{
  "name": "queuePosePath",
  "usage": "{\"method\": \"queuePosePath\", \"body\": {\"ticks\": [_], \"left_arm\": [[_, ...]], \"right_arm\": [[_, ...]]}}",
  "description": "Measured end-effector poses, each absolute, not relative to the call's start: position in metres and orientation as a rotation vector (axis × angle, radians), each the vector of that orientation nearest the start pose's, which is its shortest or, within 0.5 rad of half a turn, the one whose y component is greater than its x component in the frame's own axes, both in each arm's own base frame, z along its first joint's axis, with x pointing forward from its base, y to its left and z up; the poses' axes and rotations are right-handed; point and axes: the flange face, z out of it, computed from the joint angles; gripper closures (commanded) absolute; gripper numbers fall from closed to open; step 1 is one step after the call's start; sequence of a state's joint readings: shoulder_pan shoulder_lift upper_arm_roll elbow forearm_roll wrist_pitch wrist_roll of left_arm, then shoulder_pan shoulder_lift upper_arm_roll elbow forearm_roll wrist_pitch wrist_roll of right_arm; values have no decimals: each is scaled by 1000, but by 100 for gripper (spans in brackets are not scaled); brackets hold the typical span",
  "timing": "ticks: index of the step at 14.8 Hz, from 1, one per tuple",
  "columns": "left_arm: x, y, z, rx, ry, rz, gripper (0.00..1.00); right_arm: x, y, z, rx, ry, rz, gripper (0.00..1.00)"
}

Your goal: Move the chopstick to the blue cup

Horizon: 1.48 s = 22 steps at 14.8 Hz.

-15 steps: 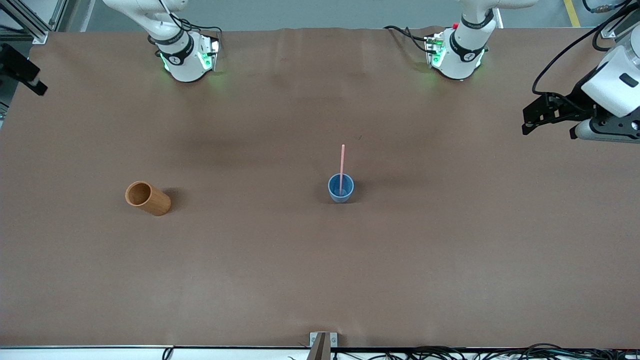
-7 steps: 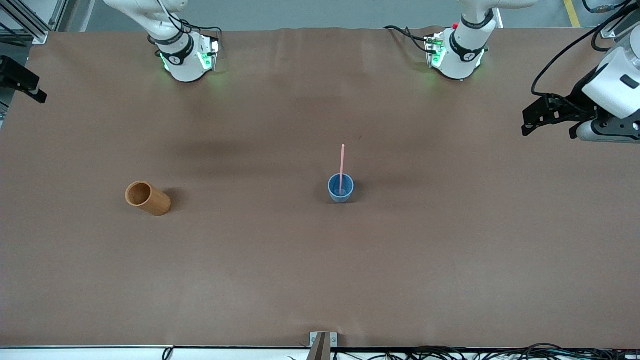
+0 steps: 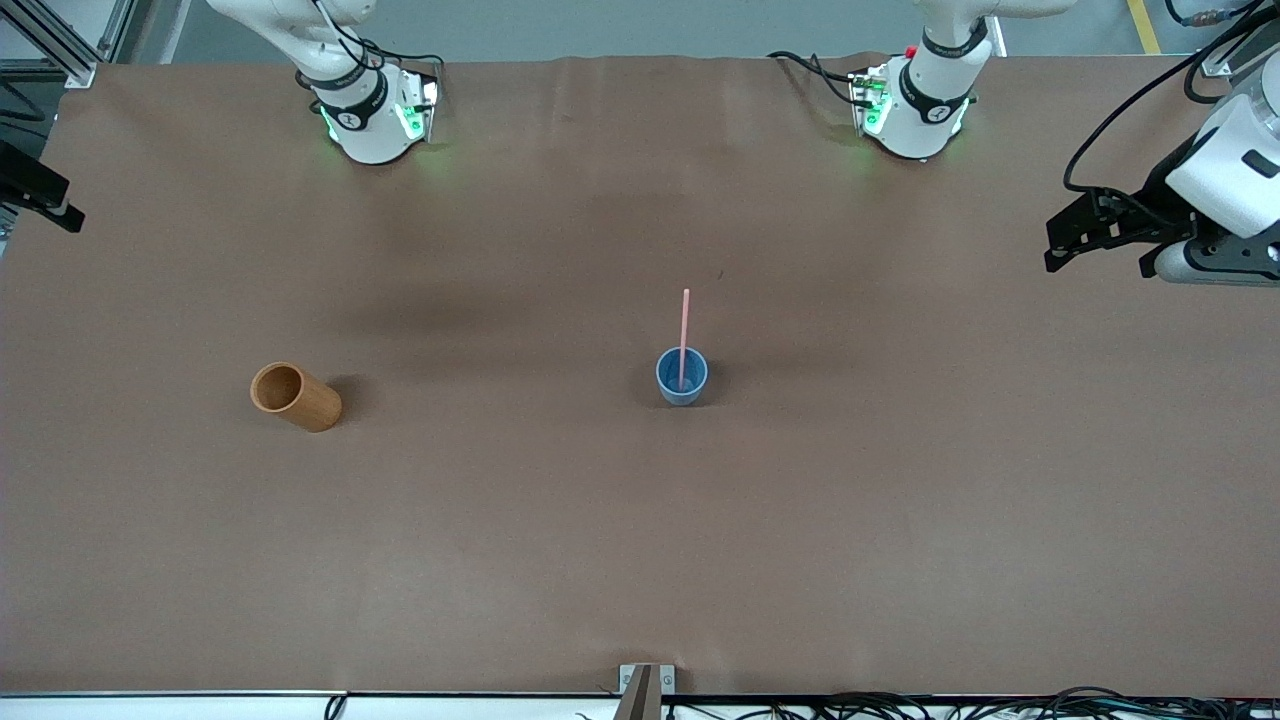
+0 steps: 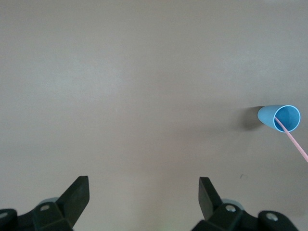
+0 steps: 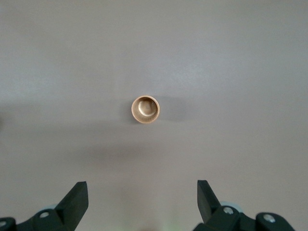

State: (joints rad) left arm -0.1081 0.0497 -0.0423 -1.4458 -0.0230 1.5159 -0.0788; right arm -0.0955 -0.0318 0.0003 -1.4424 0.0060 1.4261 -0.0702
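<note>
The pale-pink chopstick (image 3: 685, 325) stands in the blue cup (image 3: 682, 378) near the table's middle, leaning on the rim with its upper half sticking out. Both also show in the left wrist view: the blue cup (image 4: 281, 118) and the chopstick (image 4: 297, 144). My left gripper (image 3: 1052, 245) is open and empty, up in the air over the left arm's end of the table, well away from the cup. Its jaws stand wide apart in the left wrist view (image 4: 143, 185). My right gripper (image 3: 40, 190) is open and empty over the right arm's end of the table, also shown in the right wrist view (image 5: 142, 188).
An orange-brown wooden cup (image 3: 295, 397) stands upright toward the right arm's end of the table, and the right wrist view (image 5: 145, 109) looks down into it. The arm bases (image 3: 375, 110) stand along the table's edge farthest from the front camera. A brown cloth (image 3: 640, 560) covers the table.
My right gripper has slid lower in the front view and further out of frame. My left gripper has barely shifted. The cup and chopstick have not moved.
</note>
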Motion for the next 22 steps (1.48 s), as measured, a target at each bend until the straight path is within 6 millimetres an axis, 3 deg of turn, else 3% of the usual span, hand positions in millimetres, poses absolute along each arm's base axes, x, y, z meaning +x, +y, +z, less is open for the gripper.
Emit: {"method": "queuePosePath", "body": {"ticks": [9, 22], "left_arm": [[559, -85, 651, -3167, 112, -28, 0], [559, -85, 651, -3167, 112, -29, 0]], "right_arm": [[525, -59, 690, -3135, 64, -27, 0], [527, -57, 687, -3134, 58, -16, 0]]}}
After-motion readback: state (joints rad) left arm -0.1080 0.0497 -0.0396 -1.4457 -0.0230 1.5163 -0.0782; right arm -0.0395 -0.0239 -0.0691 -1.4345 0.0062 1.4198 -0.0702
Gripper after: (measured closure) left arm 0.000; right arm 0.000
